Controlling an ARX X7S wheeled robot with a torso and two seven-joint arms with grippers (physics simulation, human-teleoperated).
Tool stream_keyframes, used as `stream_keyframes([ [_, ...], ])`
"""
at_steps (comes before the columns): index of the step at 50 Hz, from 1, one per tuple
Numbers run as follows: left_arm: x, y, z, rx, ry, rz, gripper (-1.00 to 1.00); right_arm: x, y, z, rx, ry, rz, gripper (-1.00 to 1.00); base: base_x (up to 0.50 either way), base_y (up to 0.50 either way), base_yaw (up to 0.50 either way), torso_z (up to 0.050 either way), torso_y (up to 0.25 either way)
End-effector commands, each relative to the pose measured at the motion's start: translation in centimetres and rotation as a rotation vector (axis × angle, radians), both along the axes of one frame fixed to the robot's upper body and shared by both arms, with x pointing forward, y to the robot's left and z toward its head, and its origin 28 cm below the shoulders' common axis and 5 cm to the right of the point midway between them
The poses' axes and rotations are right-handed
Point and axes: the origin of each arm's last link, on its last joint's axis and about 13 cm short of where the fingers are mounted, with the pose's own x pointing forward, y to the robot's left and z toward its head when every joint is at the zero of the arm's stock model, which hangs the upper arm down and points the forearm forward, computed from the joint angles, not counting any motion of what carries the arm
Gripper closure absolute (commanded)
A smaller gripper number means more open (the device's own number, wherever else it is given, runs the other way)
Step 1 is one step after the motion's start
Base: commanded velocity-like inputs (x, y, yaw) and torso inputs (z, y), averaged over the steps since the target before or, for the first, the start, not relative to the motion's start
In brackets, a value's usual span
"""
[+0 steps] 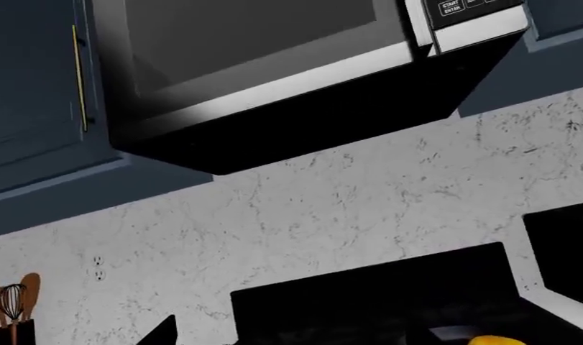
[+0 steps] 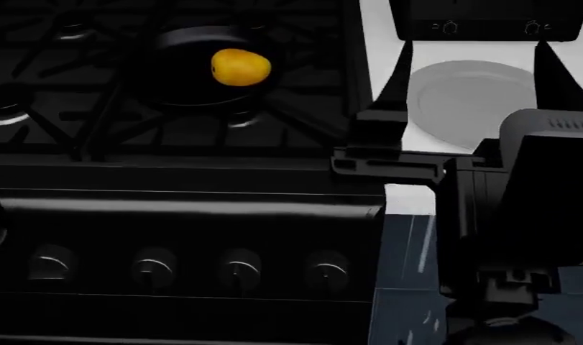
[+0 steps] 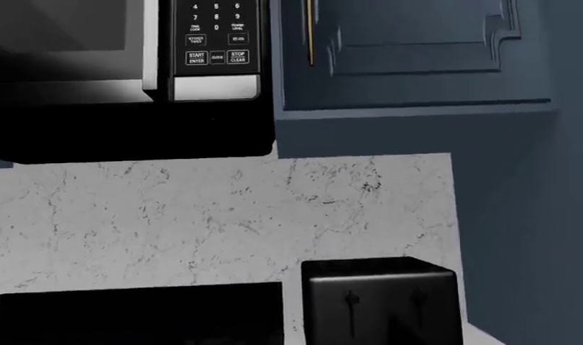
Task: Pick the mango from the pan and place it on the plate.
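Observation:
The yellow-orange mango lies inside the black pan on the stove in the head view. A sliver of the mango also shows at the edge of the left wrist view. To the right of the stove, the light-grey plate rests on the white counter. My right gripper hangs open, one finger on each side of the plate in the picture, with nothing between them. A bit of the left gripper shows at the left edge of the head view and at the bottom of the left wrist view.
The black stove has a row of knobs along its front. A black toaster stands behind the plate. Above hang a microwave and blue cabinets. A utensil holder stands by the marble backsplash.

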Motion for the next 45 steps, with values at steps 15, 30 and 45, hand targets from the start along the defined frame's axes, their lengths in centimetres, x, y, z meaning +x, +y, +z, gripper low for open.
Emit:
stream_keyframes([
  [15,-0.8,-0.1,1.5,0.023,-0.041,0.005,-1.00,-0.9,-0.2,1.9,-0.004,-0.033,0.021,-1.00,0.00,0.49,0.00,0.000,0.000],
  [30,-0.5,-0.4,0.9,0.008,-0.019,-0.029,-1.00,-1.7,-1.3,2.0,0.088,0.003,0.042,-1.00,0.09,0.04,0.00,0.000,0.000],
  [45,-0.6,-0.4,0.8,0.006,-0.017,-0.029,-1.00,-1.8,-1.4,1.9,0.098,0.000,0.041,-1.00,0.50,-0.01,0.00,0.000,0.000],
])
